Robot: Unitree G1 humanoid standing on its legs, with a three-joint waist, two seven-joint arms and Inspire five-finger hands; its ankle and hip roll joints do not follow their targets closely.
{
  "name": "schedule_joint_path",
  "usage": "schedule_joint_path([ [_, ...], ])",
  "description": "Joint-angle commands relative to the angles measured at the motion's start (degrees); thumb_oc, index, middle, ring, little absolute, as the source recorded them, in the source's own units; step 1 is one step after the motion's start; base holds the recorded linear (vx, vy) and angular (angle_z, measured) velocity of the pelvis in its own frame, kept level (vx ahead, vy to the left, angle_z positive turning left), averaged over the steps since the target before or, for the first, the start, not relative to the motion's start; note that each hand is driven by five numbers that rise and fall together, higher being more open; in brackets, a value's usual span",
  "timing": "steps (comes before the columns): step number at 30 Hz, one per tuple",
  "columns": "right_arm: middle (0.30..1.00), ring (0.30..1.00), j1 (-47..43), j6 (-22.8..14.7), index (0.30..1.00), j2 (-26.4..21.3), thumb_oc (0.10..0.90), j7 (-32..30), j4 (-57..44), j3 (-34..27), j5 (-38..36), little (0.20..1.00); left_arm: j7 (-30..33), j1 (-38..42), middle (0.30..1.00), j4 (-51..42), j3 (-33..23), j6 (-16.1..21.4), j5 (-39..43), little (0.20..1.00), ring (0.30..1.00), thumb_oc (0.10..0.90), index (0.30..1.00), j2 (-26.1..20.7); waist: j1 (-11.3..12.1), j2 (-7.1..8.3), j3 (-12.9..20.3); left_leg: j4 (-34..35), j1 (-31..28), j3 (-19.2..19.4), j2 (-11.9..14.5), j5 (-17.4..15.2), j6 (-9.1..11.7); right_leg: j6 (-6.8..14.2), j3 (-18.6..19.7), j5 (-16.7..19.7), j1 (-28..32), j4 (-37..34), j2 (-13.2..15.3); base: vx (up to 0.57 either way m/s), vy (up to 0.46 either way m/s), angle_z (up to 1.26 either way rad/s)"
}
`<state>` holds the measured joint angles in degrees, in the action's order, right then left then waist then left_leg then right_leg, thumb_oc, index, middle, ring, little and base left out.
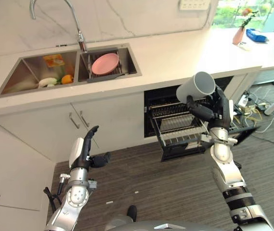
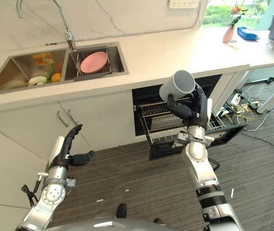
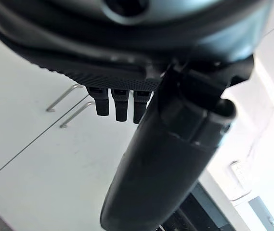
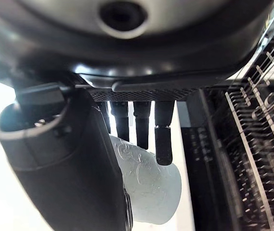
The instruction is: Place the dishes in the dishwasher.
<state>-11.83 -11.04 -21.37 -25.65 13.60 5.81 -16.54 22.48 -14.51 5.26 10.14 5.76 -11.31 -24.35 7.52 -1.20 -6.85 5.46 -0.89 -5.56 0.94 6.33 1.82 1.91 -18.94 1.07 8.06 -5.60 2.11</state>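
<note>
Left eye view: white countertop [image 1: 175, 57], striped floor [image 1: 175, 187]

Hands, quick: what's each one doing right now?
Left hand: open, empty.
Right hand: shut on the white mug, above the dishwasher rack.

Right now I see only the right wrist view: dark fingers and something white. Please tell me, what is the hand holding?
Observer: A white mug, tilted, with the right hand curled round it.
Operator: Where is it relative to the dishwasher?
Observer: In front of the open dishwasher, above its pulled-out rack, not yet set down.
Operator: Is the left hand busy?
Observer: No. The left hand is open and holds nothing, low in front of the cabinet doors.
Operator: Any dishes left?
Observer: A pink plate stands in the sink.
</note>
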Motion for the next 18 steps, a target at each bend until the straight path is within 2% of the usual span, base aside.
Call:
schedule_joint_path([
  [1, 0.3, 0.3, -10.2, -3.0, 0.3, -0.1, 0.4, -1.4, -7.8, -0.5, 4.7, 0.3, 0.3, 6.9, 0.9, -4.5, -1.9, 5.3, 1.4, 0.9, 0.9, 0.8, 0.9, -4.7, 0.2, 3.33, 0.9, -0.8, -2.7, 2.9, -0.3, -5.8, 1.9, 4.8, -1.0, -4.0, 1.2, 1.4, 3.9, -0.04, 0.005, 0.27],
  [4, 0.3, 0.3, -17.0, 0.8, 0.3, -5.7, 0.4, -2.1, 10.6, 1.9, 8.2, 0.3, -2.5, 5.5, 0.9, -1.9, 0.2, 5.6, 3.3, 0.9, 0.9, 0.8, 0.9, -6.8, 3.6, 4.82, -0.4, -0.8, -0.6, 1.0, -0.5, -4.9, 2.3, 4.7, -2.8, -3.9, 0.3, 1.1, 3.6, -0.01, -0.005, 0.25],
  [5, 0.3, 0.3, -19.0, 0.9, 0.3, -6.5, 0.4, -2.0, 15.1, 2.7, 7.7, 0.3, -2.8, 5.7, 0.9, -1.5, 0.7, 5.6, 3.4, 0.9, 0.9, 0.8, 0.9, -7.5, 4.1, 4.97, -0.8, -0.8, -0.1, 0.6, -0.6, -4.6, 2.4, 4.7, -3.2, -3.9, -0.1, 1.1, 3.6, -0.01, -0.007, 0.28],
  [8, 0.3, 0.3, -22.2, 1.5, 0.3, -6.8, 0.4, -1.5, 19.8, 3.6, 6.2, 0.3, -3.1, 6.0, 0.9, -0.9, 1.5, 5.6, 4.1, 0.9, 0.9, 0.8, 0.9, -8.3, 4.9, 5.14, -1.5, -0.7, 1.1, 0.2, -0.7, -4.1, 2.5, 4.7, -3.5, -3.8, -0.8, 1.0, 3.6, -0.04, -0.001, 0.25],
  [9, 0.3, 0.3, -24.6, 1.6, 0.3, -7.4, 0.4, -1.1, 24.2, 4.4, 5.8, 0.3, -3.2, 6.5, 0.9, -0.4, 2.1, 5.7, 4.4, 0.9, 0.9, 0.8, 0.9, -8.7, 5.4, 5.22, -1.9, -0.8, 2.0, -0.1, -0.7, -3.8, 2.6, 4.7, -3.7, -3.6, -1.5, 1.0, 3.6, -0.06, 0.004, 0.04],
  [10, 0.3, 0.3, -27.9, 2.5, 0.3, -8.7, 0.4, -0.2, 30.5, 5.8, 5.5, 0.3, -3.5, 6.9, 0.9, 0.1, 3.1, 5.8, 5.1, 0.9, 0.9, 0.8, 0.9, -9.5, 6.5, 5.19, -2.8, -0.8, 3.4, -0.8, -0.9, -3.2, 2.8, 4.7, -4.2, -3.5, -2.3, 0.9, 3.6, -0.06, 0.004, 0.07],
  [11, 0.3, 0.3, -28.5, 2.2, 0.3, -8.8, 0.4, -0.1, 31.1, 5.9, 5.4, 0.3, -3.5, 7.2, 0.9, 0.1, 3.1, 5.9, 5.1, 0.9, 0.9, 0.8, 0.9, -9.5, 6.4, 5.15, -2.8, -0.8, 3.7, -0.9, -0.9, -3.2, 2.8, 4.6, -4.3, -3.5, -2.6, 1.0, 3.6, -0.06, 0.006, 0.19],
  [13, 0.3, 0.3, -32.5, 3.2, 0.3, -10.2, 0.4, 1.3, 40.6, 6.7, 4.0, 0.3, -3.8, 7.8, 0.9, 0.7, 4.3, 6.2, 6.1, 0.9, 0.9, 0.8, 0.9, -10.0, 7.9, 4.73, -4.1, -0.9, 5.6, -2.3, -1.3, -2.5, 3.1, 4.6, -5.5, -3.3, -3.8, 0.9, 3.6, -0.05, 0.009, 0.31],
  [18, 0.3, 0.3, -37.5, 4.6, 0.3, -12.5, 0.4, 2.9, 52.4, 8.0, 4.8, 0.3, -4.5, 8.3, 0.9, 1.4, 5.1, 6.9, 6.9, 0.9, 0.9, 0.8, 0.9, -10.6, 9.9, 3.54, -6.3, -1.2, 8.7, -4.0, -2.2, -1.9, 3.6, 4.6, -7.5, -3.6, -5.6, 1.0, 3.9, -0.04, 0.013, 0.27],
])
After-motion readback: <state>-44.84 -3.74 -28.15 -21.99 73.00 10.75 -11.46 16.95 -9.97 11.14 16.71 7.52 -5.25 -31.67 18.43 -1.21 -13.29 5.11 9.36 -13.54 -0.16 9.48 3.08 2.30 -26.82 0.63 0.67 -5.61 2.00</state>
